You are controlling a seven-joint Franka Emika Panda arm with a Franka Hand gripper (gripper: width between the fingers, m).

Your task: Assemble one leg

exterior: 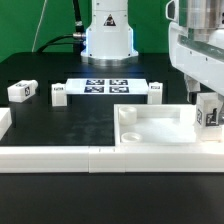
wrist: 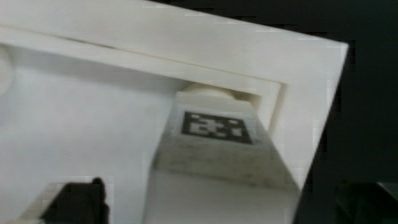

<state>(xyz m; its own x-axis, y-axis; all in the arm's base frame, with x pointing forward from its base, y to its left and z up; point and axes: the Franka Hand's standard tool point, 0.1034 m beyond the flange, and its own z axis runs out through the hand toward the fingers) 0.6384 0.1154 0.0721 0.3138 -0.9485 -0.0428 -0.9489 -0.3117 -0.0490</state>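
**Seating a leg at the tray's corner**

Reading across the exterior view from its left: a loose leg (exterior: 21, 91) lies on the black table (exterior: 60, 120), with a second one (exterior: 58, 95) just beside the marker board (exterior: 106, 87) and a third (exterior: 155, 91) at that board's far end. Next comes the big white tray (exterior: 150, 127), resting against the white fence (exterior: 60, 157) along the table's near edge. Furthest to the exterior view's right, the gripper (exterior: 207, 112) has the task's leg (exterior: 210, 111) between its open fingers, tag facing out, right at the tray's corner on that side.

In the wrist view this leg (wrist: 221, 125) stands upright with its rounded end touching the tray's rim (wrist: 267, 80); whether that end has entered a hole is hidden.

Judging by this, the step in hand is inserting the leg. The next move likely calls for gripping the leg, aligning its end with the corner hole, then pressing and turning while the tray is braced by the fence.
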